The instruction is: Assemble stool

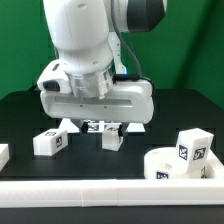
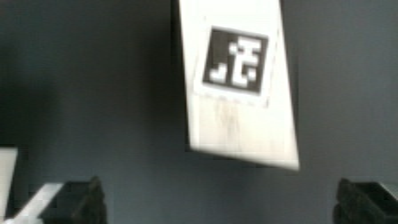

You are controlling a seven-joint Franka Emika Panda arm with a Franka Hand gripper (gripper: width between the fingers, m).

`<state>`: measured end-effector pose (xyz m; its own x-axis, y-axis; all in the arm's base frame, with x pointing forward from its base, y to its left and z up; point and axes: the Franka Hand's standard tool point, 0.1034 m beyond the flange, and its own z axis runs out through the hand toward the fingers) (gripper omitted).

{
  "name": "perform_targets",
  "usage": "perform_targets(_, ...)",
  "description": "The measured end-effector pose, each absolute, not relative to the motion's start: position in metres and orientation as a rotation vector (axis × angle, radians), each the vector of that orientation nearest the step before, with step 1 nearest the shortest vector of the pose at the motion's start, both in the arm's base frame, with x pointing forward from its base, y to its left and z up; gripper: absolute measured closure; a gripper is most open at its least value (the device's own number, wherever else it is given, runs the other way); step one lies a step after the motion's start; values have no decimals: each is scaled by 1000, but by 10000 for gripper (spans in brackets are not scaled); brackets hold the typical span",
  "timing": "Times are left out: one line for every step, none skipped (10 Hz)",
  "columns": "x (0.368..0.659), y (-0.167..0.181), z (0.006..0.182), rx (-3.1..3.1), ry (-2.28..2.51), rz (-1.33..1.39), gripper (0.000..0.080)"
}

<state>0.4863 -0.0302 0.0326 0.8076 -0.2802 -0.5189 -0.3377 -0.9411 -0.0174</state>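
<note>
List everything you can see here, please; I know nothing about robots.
white plastic oblong block legs, tagged: three, white; exterior view's left, under the gripper, right by the seat
white round plastic disc seat: one, white, exterior view's right
white piece: one, cut off at the left edge, unclear
black table: one, black, beneath everything
robot arm: one, white, centre
gripper: one, dark fingers, open
</note>
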Motion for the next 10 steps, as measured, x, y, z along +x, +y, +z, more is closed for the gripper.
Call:
perform_targets(487, -27, 32, -2856, 480, 884, 150)
perform_targets(486, -25, 32, -2836, 469, 941, 150)
perform_targets(481, -23, 35, -2796, 454, 1045, 150)
perform_targets(482, -22, 34, -2769, 439, 1108, 150)
perform_targets(478, -21, 32, -2721, 424, 1210, 150)
perform_targets(478, -22, 27, -2687, 417, 1278, 150)
perform_targets(475, -22, 24, -2655, 410, 1340, 150)
perform_targets(471, -22, 21, -2609, 400, 1423, 150)
perform_targets(477, -21, 14, -2633, 401, 1386, 150)
perform_targets(476, -20, 12, -2636, 396, 1381, 150)
